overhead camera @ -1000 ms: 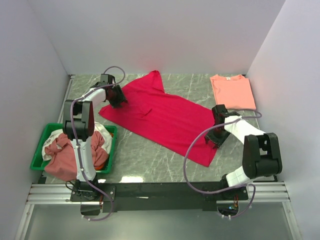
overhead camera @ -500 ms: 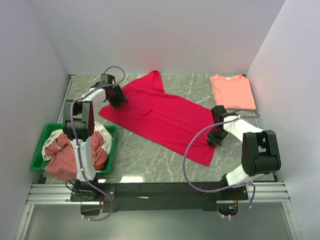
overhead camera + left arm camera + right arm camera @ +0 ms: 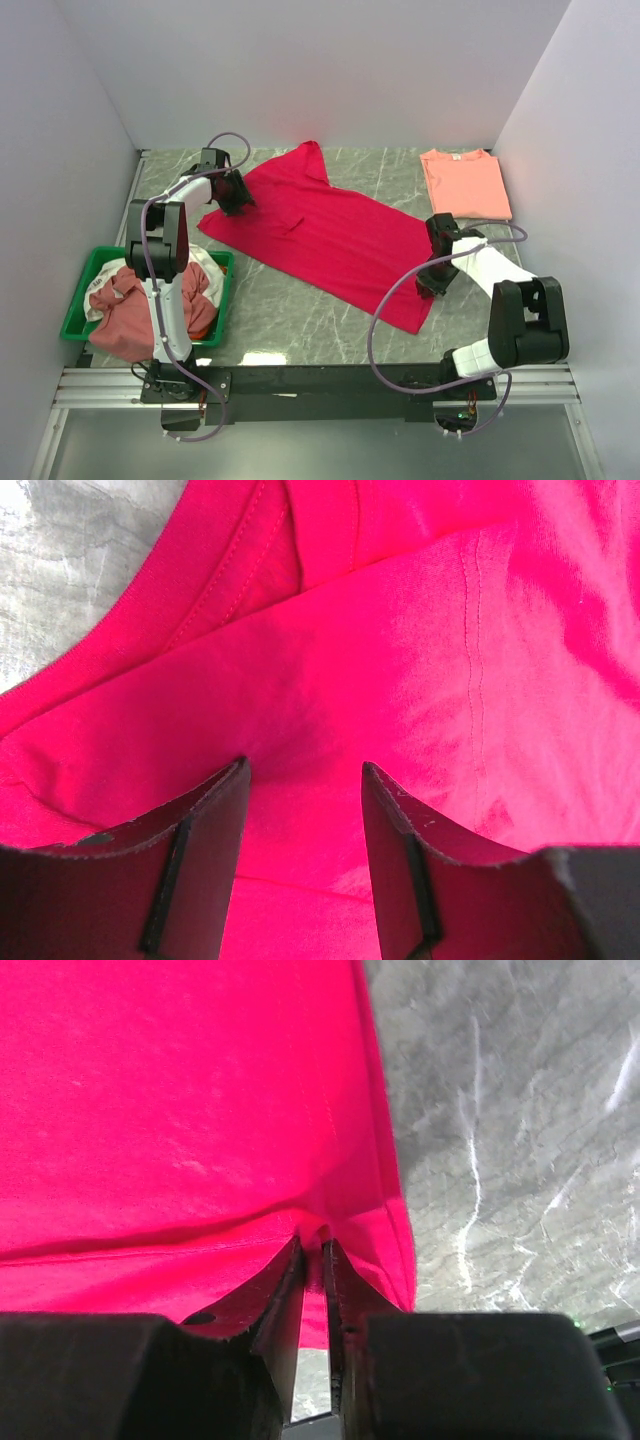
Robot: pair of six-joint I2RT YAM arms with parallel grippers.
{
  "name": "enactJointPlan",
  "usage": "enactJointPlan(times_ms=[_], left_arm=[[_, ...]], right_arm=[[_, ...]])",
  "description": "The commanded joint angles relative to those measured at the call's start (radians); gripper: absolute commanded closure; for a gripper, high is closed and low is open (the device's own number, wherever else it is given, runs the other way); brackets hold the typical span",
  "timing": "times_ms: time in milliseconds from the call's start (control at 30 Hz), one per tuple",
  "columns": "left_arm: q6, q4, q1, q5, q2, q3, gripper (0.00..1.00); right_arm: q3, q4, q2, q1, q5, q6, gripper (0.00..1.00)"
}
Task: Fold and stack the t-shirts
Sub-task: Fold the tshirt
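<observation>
Two arms flank the crimson t-shirt (image 3: pixel 320 235), spread mid-worktop (image 3: pixel 300 320): right jaws pinch its four o'clock hem (probably to lift a fold), while left jaws stand wide over the ten o'clock edge, gripping nothing.

The whole worktop (image 3: pixel 300 318) is seen from high above and behind its near edge. Each wrist view is held very close over the crimson t-shirt (image 3: pixel 320 235), which is shared by all three views.
</observation>
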Motion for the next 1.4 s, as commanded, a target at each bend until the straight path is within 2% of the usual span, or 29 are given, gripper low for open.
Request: enactJointPlan(times_ms=[0, 33, 133, 333, 600, 767, 1000, 1233, 1367], left_arm=[[0.02, -0.036, 0.002, -0.032, 0.005, -0.028, 0.45], [0.02, -0.036, 0.002, -0.03, 0.005, -0.028, 0.45], [0.022, -0.036, 0.002, -0.032, 0.005, -0.031, 0.45], [0.02, -0.033, 0.002, -0.029, 0.002, -0.033, 0.45], [0.03, -0.035, 0.002, -0.024, -0.011, -0.037, 0.44], [0.023, -0.029, 0.002, -0.018, -0.031, -0.047, 0.44], [0.022, -0.043, 0.001, 0.0, -0.043, -0.022, 0.42], [0.022, -0.044, 0.002, 0.02, -0.077, -0.004, 0.3], [0.023, -0.033, 0.001, 0.027, -0.094, -0.01, 0.28]], right_arm=[[-0.022, -0.039, -0.028, -0.002, 0.027, -0.006, 0.78], [-0.025, -0.043, -0.029, -0.002, 0.033, -0.007, 0.74], [-0.042, -0.052, -0.042, -0.002, 0.043, -0.006, 0.7], [-0.06, -0.051, -0.063, -0.002, 0.064, 0.0, 0.73], [-0.007, -0.045, -0.008, -0.002, 0.078, -0.015, 0.75], [0.024, -0.092, -0.071, -0.002, 0.075, -0.011, 0.75], [-0.01, -0.056, -0.167, -0.002, -0.035, -0.01, 0.62], [-0.031, 0.04, -0.186, 0.041, -0.151, -0.026, 0.57], [-0.053, 0.101, -0.14, 0.059, -0.184, -0.023, 0.57]])
